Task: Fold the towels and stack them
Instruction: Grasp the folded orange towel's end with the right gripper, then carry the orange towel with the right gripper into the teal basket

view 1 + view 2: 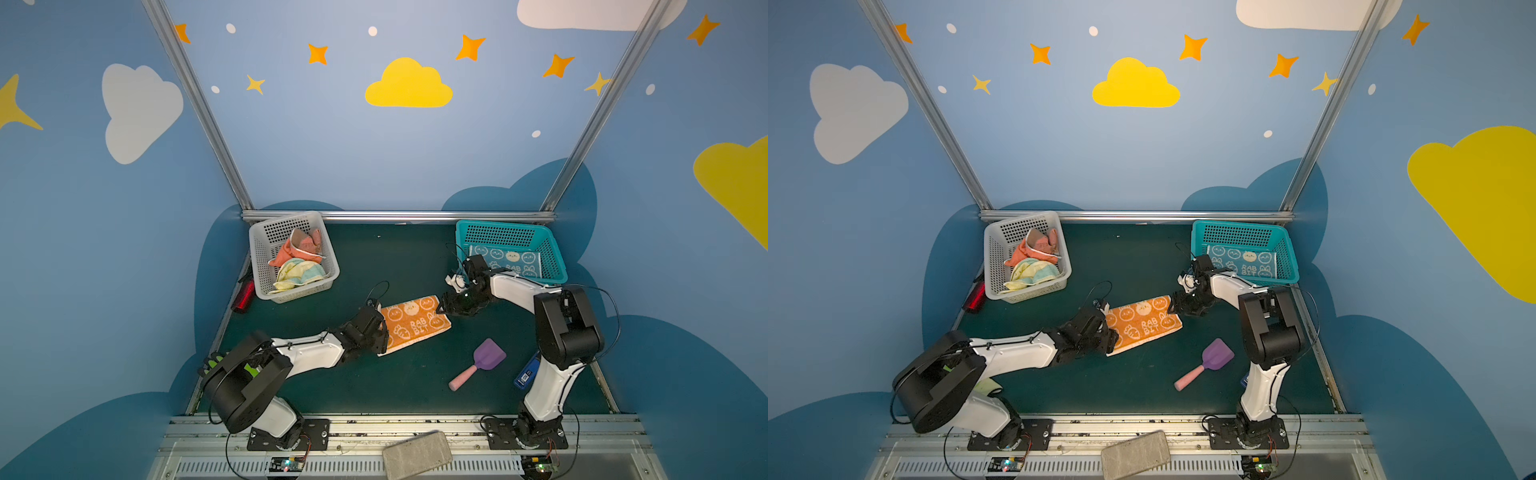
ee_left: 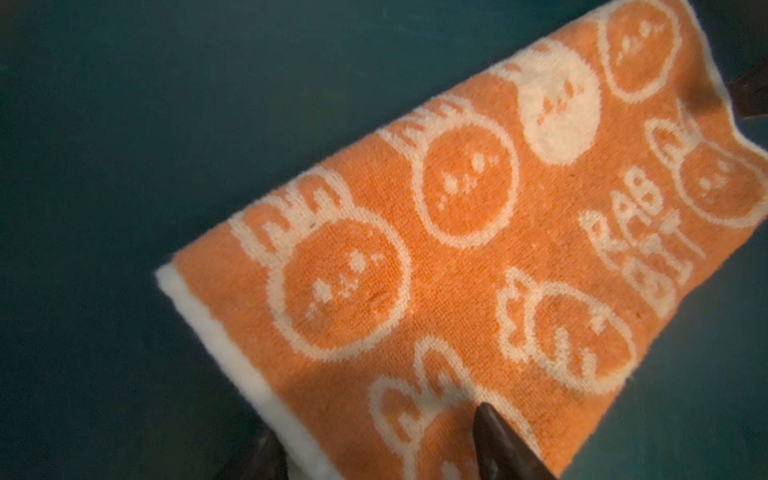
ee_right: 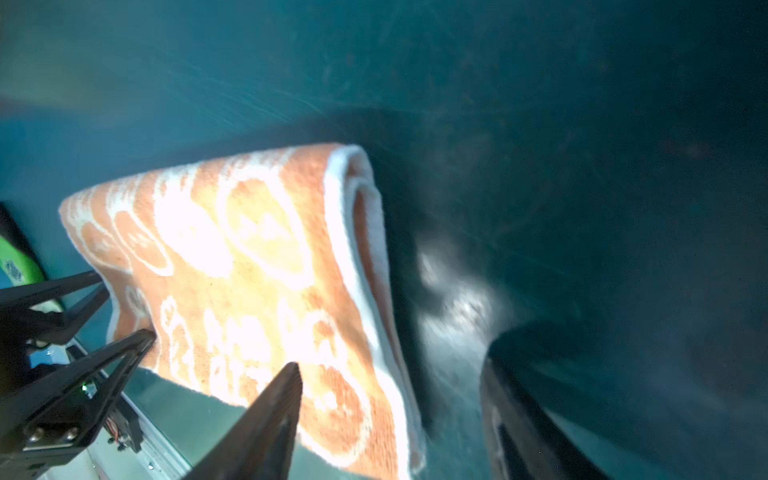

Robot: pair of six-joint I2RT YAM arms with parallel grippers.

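Left hand (image 2: 376, 419) and right hand (image 3: 392, 365) both half open, straddling ends of the orange rabbit towel (image 1: 415, 322), nothing pinched.

Orange rabbit-print terry towel (image 1: 415, 322) lies folded mid-table (image 1: 374, 374); blue rabbit-print towel (image 1: 505, 259) flat in far-right teal basket (image 1: 555, 259); salmon towel (image 1: 286, 251) and yellow-blue striped towel (image 1: 299, 272) crumpled in far-left grey basket (image 1: 259, 266).

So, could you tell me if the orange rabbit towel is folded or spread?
Folded: the orange towel shows two layers at its white edge in the right wrist view.
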